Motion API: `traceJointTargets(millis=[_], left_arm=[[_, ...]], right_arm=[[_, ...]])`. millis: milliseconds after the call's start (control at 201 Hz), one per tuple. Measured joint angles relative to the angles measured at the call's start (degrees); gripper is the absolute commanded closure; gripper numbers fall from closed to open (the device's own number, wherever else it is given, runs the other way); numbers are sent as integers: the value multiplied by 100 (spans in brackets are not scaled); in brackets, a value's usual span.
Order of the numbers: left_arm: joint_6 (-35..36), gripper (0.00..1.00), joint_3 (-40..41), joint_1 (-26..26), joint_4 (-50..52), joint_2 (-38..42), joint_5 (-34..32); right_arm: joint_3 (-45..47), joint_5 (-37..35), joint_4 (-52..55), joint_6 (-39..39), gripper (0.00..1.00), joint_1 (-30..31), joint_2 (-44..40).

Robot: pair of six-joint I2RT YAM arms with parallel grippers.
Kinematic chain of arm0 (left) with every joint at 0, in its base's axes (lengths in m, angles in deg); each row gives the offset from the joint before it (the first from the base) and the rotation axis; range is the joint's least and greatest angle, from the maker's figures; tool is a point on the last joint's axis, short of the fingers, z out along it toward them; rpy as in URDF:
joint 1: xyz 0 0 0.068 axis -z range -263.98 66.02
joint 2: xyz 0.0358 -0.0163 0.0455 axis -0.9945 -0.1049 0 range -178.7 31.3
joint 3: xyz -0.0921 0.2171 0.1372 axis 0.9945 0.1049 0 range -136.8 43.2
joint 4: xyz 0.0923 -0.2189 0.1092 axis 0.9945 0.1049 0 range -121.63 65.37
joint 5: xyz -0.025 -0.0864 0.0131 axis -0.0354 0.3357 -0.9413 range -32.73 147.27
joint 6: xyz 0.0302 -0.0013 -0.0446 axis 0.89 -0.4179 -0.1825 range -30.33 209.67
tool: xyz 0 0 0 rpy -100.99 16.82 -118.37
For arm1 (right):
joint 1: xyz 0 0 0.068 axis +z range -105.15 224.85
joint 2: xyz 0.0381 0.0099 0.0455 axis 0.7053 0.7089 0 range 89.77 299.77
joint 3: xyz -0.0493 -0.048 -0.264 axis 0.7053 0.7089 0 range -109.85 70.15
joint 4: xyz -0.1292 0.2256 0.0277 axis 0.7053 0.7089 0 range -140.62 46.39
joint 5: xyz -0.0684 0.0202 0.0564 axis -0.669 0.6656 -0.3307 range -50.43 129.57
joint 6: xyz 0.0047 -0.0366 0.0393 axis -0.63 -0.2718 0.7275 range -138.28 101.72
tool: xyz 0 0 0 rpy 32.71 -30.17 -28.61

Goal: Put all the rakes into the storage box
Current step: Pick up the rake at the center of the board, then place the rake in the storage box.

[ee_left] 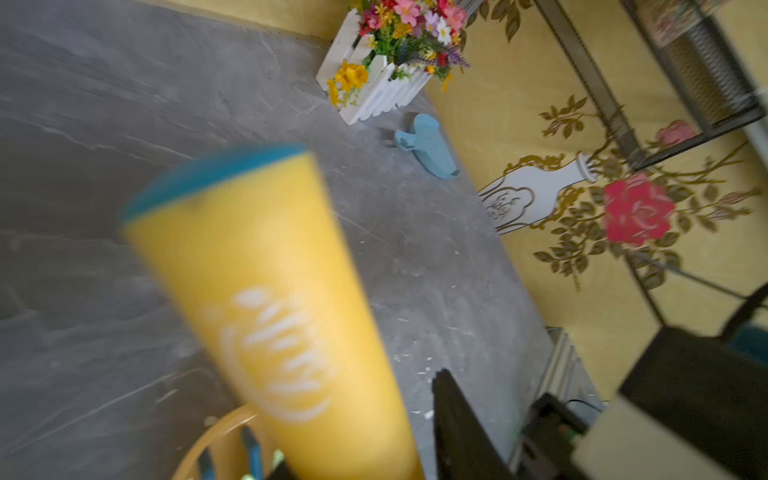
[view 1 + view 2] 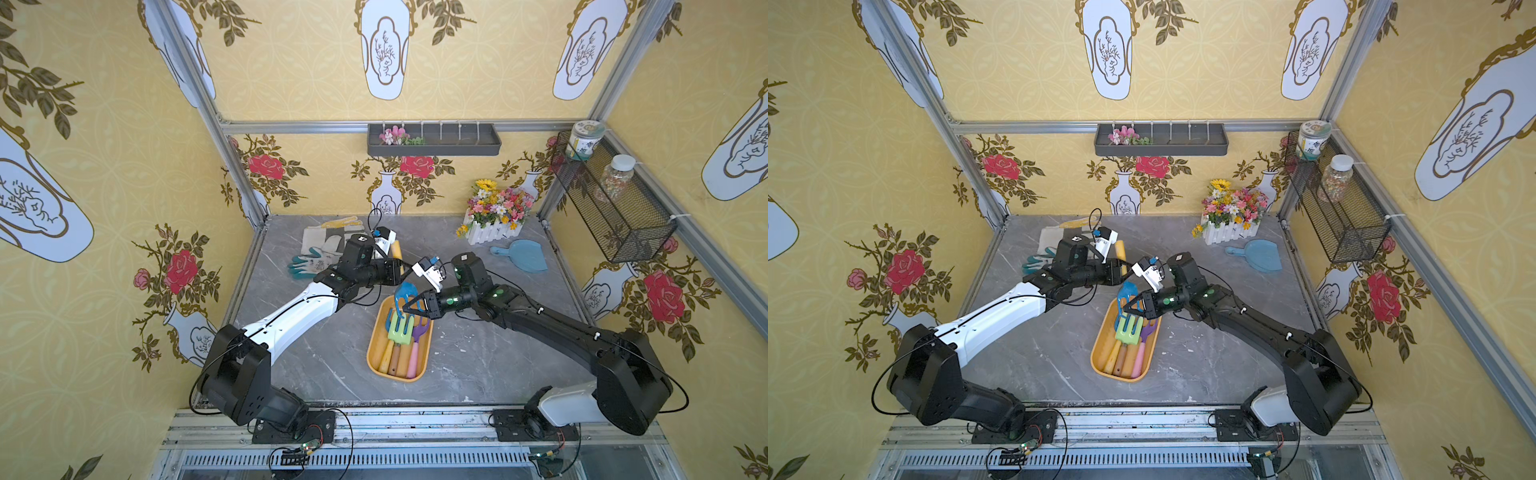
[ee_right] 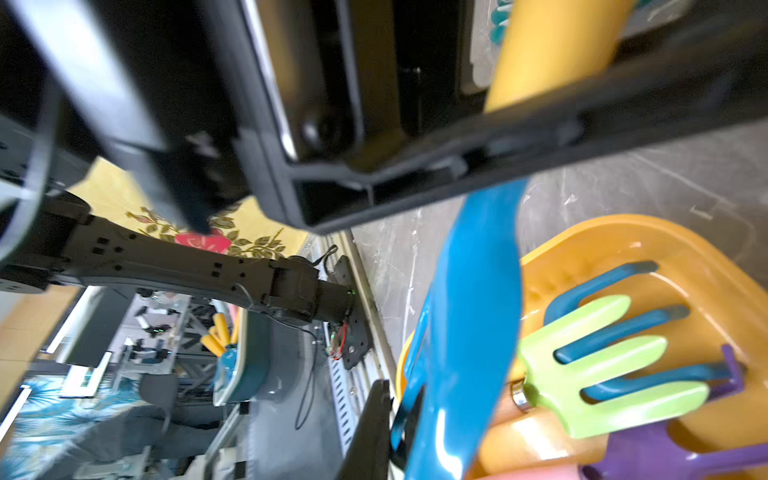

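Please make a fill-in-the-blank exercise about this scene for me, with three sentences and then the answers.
1. The right pincer is shut on the blue rake, which has a ___ handle.
2. In the storage box, the fork lying on top has a ___ head.
3. The jars stand in the black wire ___ on the side wall.
Missing words: yellow; green; basket.

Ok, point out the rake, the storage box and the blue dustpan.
rake (image 2: pixel 405 289): in a top view, on its blue head.
storage box (image 2: pixel 371 351): in a top view, on a long side's rim.
blue dustpan (image 2: pixel 524 255): in a top view, on the pan's middle.
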Motion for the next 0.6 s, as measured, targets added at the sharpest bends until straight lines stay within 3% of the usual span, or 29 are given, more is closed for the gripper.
traceJointTargets(millis=[55,134,184,373,602], left_arm=[[-254,100,-90,-9,-4,-4,13],[-92,100,-129,-7,94,-11,17],[275,100,-129,2,205,-9,4],[730,100,2,15,739,17,7],[796,100,382,457,1038,-11,166]], right_arm=[[7,-85,-107,-103,85,2,-15],[11,-151,-59,-42,58,-7,-59],[33,-173,120,44,50,-13,-109],[149,-540,334,177,44,-271,-396],[380,-1012,332,396,44,-756,-562]])
